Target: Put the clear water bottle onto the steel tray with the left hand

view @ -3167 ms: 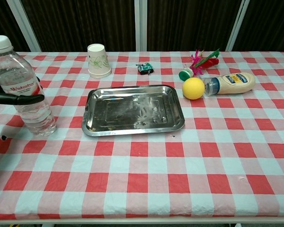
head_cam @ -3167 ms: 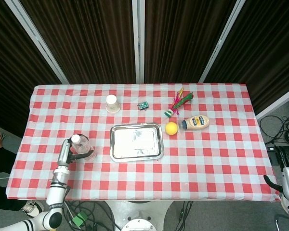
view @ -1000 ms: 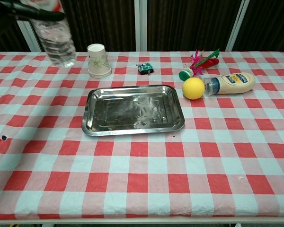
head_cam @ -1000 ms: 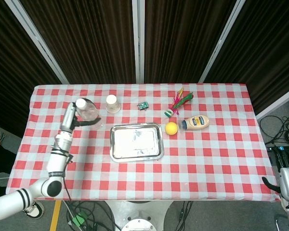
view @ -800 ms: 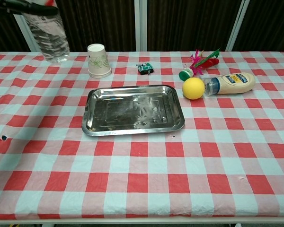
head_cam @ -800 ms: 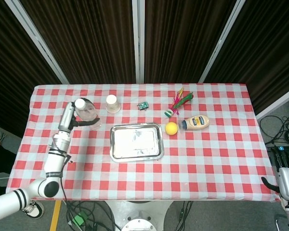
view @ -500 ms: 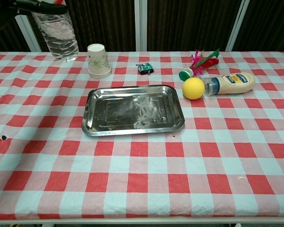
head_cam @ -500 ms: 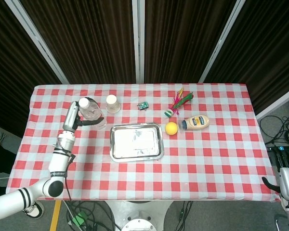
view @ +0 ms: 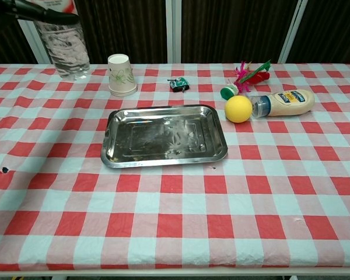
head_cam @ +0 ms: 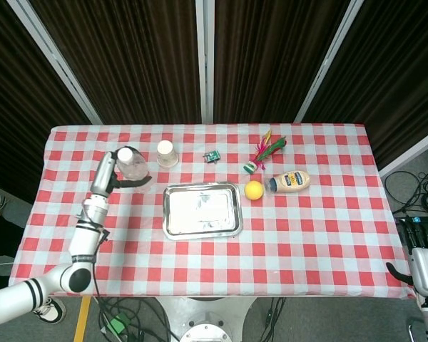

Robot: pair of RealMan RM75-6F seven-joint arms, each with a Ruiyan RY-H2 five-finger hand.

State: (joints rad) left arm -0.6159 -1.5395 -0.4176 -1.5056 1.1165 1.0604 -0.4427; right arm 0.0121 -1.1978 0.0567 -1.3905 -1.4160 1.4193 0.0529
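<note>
So your red-and-white checked tablecloth [view: 233,192] covers the whole table, and the rectangular steel tray [view: 164,137] sits near its middle with nothing on it. Your left hand [head_cam: 105,174] is up over the left side of the cloth, fingers wrapped around the clear plastic water bottle with the white cap [head_cam: 130,164], so the bottle is held in the air, upright or close to it, well left of the tray and not on it. In the chest view you only get the bottle's lower body and part of its label [view: 60,42] at the top left corner, with dark fingers [view: 42,14] across it. Your right hand [head_cam: 426,265] is parked off the table's right edge at the bottom corner of the head view; it's open and empty. On the right side there's a squeeze bottle of pale sauce lying on its side [view: 284,102], and the yellow ball [view: 238,108] is right up against its cap end. Behind the tray stands an upside-down white paper cup [view: 121,74]. A pink-and-green feathered shuttlecock [view: 246,76] lies behind the ball, and a small green-and-black clip-like thing [view: 178,84] sits between cup and shuttlecock.
</note>
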